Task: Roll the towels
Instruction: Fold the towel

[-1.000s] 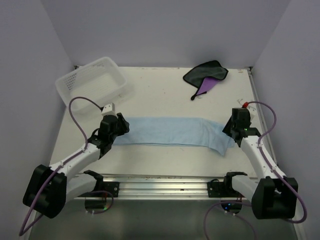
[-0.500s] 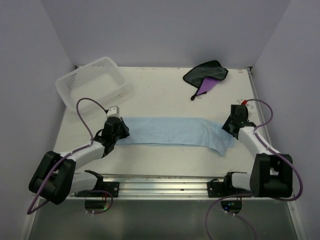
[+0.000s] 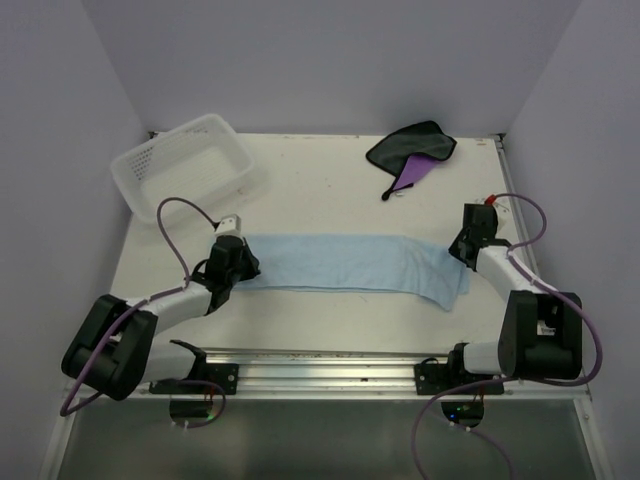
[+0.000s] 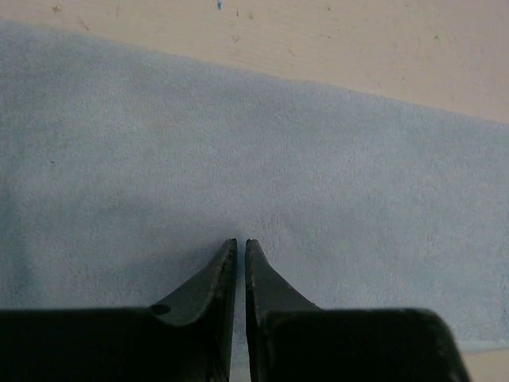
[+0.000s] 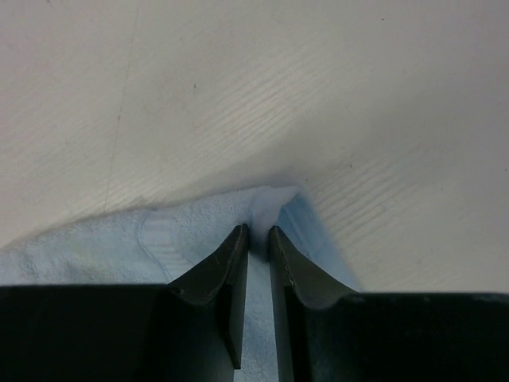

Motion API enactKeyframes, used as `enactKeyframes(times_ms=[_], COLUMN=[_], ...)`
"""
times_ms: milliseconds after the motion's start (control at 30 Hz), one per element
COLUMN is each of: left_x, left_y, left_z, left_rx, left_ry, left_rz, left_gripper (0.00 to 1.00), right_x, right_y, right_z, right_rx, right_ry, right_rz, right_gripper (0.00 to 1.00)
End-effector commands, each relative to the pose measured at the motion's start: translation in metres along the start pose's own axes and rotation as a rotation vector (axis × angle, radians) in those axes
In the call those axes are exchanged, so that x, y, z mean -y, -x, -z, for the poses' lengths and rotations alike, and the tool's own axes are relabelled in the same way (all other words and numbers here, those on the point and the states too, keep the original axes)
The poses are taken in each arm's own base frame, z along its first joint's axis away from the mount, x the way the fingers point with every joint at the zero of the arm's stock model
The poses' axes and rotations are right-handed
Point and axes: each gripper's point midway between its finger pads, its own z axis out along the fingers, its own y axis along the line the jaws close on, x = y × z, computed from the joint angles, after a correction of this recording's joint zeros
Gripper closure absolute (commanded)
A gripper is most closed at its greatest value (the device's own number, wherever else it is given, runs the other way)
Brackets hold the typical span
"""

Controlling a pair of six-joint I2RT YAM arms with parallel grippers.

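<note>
jaws on both sides have just come in: a second ago they stood well apart above the ends of the light blue towel, and now both arms have reached down flatter and pinched.

your left gripper sits on the towel's left end, its jaws drawn to a hairline slit with the tips pressed into the pile. that reads as a grip on the cloth's edge, but the wrist view shows no pucker, so treat it as likely, not certain. your right gripper is plainer: its jaws are nearly together and a tented peak of blue cloth rises between them at the towel's right corner, so it has hold.

the towel itself has not shifted. it lies as a long flat strip across the middle of the table, between the two grippers, with no turn of a roll started. the purple towel, dark face up, stays bunched at the far edge, well apart from both arms, and the white lattice basket stays at the far left.

so you are at the grasp, with the rolling of both towels still ahead. before you lift, check that the left pinch carries cloth; if that end slips, the strip will skew.
</note>
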Motion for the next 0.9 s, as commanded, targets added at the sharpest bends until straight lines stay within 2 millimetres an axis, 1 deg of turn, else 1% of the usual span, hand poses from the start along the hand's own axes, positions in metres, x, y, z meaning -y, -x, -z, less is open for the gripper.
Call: enactKeyframes(times_ms=[0, 100, 133, 200, 233, 300, 333, 433, 600, 633, 800, 867], left_x=[0.008, 0.004, 0.002, -0.001, -0.001, -0.002, -0.003, -0.003, -0.002, -0.001, 0.000, 0.000], left_y=[0.009, 0.009, 0.008, 0.007, 0.007, 0.006, 0.005, 0.004, 0.004, 0.004, 0.004, 0.004], left_z=[-0.004, -0.004, -0.005, -0.005, -0.005, -0.006, -0.007, -0.008, -0.009, -0.009, -0.010, -0.010], left_rx=[0.041, 0.044, 0.042, 0.039, 0.038, 0.035, 0.032, 0.026, 0.019, 0.017, 0.017, 0.018], left_ry=[-0.028, -0.009, 0.002, 0.013, 0.017, 0.023, 0.026, 0.026, 0.025, 0.023, 0.017, 0.015], left_rz=[-0.005, -0.008, -0.012, -0.018, -0.019, -0.021, -0.022, -0.023, -0.029, -0.031, -0.030, -0.028], left_gripper=[0.88, 0.88, 0.89, 0.89, 0.89, 0.90, 0.90, 0.90, 0.91, 0.91, 0.91, 0.91], right_x=[-0.014, -0.017, -0.020, -0.020, -0.023, -0.023, -0.025, -0.026, -0.021, -0.020, -0.018, -0.015], right_y=[0.029, 0.034, 0.040, 0.041, 0.046, 0.045, 0.050, 0.052, 0.058, 0.059, 0.064, 0.063], right_z=[-0.002, -0.003, -0.002, -0.004, -0.003, -0.006, -0.006, -0.009, -0.015, -0.016, -0.013, -0.011], right_rx=[0.066, 0.066, 0.073, 0.062, 0.069, 0.047, 0.053, 0.040, 0.015, 0.013, 0.027, 0.031], right_ry=[0.036, 0.042, 0.046, 0.039, 0.042, 0.032, 0.033, 0.020, -0.004, -0.004, -0.003, -0.008], right_rz=[-0.039, -0.039, -0.040, -0.034, -0.033, -0.026, -0.028, -0.021, -0.026, -0.032, -0.040, -0.033], right_gripper=[0.81, 0.82, 0.83, 0.84, 0.84, 0.85, 0.85, 0.84, 0.64, 0.62, 0.60, 0.60])
